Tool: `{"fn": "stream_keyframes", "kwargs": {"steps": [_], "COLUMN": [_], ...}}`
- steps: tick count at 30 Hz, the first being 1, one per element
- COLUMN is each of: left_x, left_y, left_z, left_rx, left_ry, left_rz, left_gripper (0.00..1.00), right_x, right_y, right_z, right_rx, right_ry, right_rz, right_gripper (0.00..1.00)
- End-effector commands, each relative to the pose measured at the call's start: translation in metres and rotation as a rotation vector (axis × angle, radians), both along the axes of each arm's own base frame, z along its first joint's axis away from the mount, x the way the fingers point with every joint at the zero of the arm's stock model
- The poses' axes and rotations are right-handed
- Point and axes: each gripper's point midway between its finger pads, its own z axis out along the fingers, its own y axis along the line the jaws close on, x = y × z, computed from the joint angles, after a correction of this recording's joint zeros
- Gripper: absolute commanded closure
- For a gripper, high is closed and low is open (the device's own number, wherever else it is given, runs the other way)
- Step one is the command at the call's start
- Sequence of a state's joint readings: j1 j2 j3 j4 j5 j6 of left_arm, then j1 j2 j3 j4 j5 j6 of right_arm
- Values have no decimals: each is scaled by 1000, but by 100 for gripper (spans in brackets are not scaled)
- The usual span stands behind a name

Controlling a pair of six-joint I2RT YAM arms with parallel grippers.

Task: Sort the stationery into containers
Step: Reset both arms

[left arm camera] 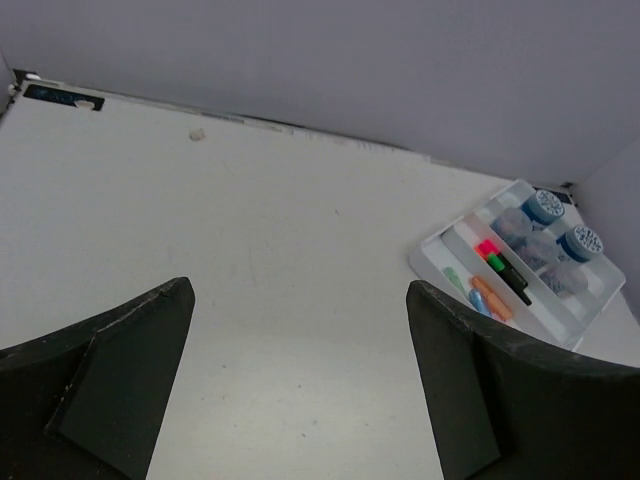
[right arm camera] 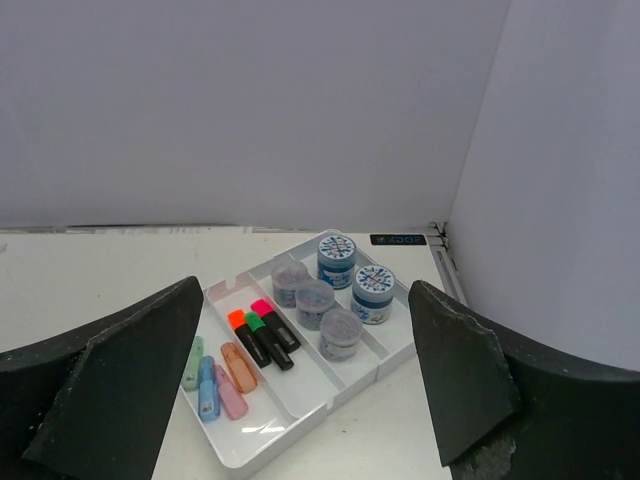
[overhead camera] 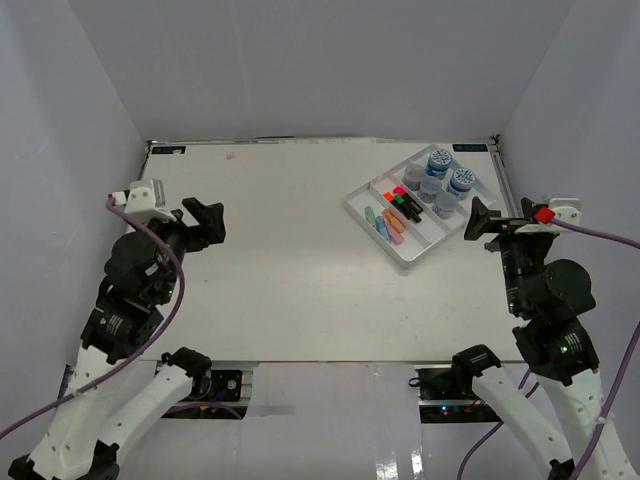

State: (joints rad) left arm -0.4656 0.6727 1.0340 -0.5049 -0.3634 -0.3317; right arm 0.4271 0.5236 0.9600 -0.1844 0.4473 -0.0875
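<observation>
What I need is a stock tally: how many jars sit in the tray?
5 jars, all in the white tray: two patterned-lid jars in the rightmost compartment, three plain-topped jars beside them in the middle one. None looks hidden.

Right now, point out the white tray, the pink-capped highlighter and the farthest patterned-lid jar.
white tray (right arm camera: 330,400), right wrist view, on its near outer wall.
pink-capped highlighter (right arm camera: 277,326), right wrist view, on its black barrel.
farthest patterned-lid jar (right arm camera: 337,248), right wrist view, on the lid's top.

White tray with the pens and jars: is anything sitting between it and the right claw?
Nothing visible does. The right gripper, open and empty, faces the white tray with only table surface between them.
</observation>
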Motion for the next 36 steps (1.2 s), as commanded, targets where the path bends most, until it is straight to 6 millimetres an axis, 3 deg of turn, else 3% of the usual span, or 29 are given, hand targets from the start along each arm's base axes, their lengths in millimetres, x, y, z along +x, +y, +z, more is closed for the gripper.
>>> {"fn": "stream_keyframes", "kwargs": {"steps": [1,4,7,13,21,36], "left_x": [-21,-36,-53,-78,-76,-67], "left_y": [30,45,56,69,68,57], "left_z": [12,8,6,-2,-28,-49], "left_rx": [47,69,51,18,9,-8], "left_ry": [-33,-48,-71,-121,-64,4], "left_rz": [85,122,139,146,152,134], "left_gripper": [2,2,2,2,2,2], "right_x": [-13,-37,-49,-64,-63,-62], "right_y": [-19,-34,-46,-49,-43,-43], "right_z": [-18,-23,-36,-52,-63,-66], "right_rx": [11,16,36,40,-10,0], "right_ry": [5,-56,-68,-94,-91,-89], "right_rz": [-74,-93,-133,-111,-80,-79], "right_gripper": [10,10,10,10,10,10]}}
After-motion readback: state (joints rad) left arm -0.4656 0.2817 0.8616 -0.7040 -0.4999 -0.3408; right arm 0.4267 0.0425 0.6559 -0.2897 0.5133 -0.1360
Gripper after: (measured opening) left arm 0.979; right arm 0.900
